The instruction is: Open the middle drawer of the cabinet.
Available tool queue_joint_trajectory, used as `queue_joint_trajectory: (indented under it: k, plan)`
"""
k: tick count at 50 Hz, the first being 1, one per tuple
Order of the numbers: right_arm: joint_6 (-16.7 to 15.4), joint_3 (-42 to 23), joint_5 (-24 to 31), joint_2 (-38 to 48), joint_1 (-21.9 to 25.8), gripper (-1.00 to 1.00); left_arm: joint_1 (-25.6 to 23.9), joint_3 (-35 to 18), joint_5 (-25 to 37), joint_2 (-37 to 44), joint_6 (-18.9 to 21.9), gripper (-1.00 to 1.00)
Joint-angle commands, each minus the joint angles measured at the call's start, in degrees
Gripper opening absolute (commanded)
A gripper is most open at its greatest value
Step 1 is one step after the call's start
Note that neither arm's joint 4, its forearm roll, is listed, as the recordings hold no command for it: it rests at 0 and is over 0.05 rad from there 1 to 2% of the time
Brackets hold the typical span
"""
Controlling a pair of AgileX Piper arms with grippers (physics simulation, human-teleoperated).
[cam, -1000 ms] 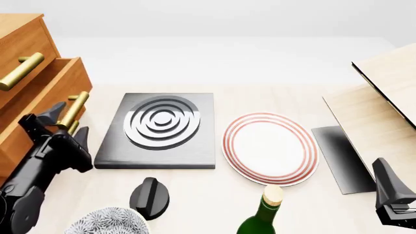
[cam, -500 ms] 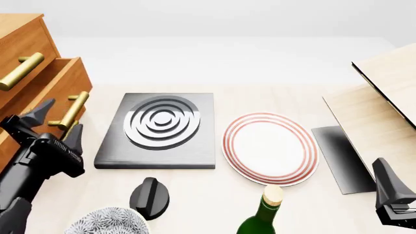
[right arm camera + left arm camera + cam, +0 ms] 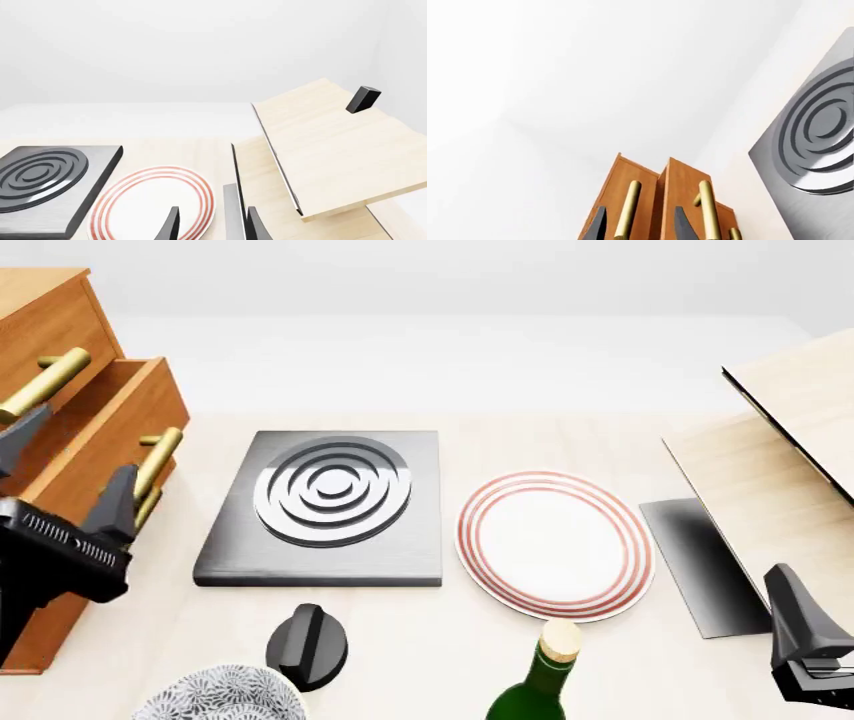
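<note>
My left claw is spread wide, gripping nothing, fingers beside the cabinet at the counter's left. The middle drawer juts out. My right claw stands open.

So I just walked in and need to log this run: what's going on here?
The left gripper is open at the cabinet, its fingers spread clear of the gold handle of the middle drawer, which already juts out past the top drawer. The right gripper hangs open and empty over the table near the striped plate.
</note>
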Motion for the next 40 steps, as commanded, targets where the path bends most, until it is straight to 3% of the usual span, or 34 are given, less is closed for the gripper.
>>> queue_joint_trajectory:
  k: [1, 20, 40]
  plan:
    - [-0.1, 0.1, -0.1, 0.0, 0.2, 1.00, -1.9, -1.8, 8.5, -10.0, -2.9, 1.00]
    - [-0.1, 0.1, -0.1, 0.0, 0.2, 1.00, -2.3, -8.8, 28.3, -21.9, -11.0, 1.00]
    - [-0.1, 0.1, -0.1, 0.0, 0.2, 1.00, -1.5, -19.1, 47.4, -27.3, -21.2, 1.00]
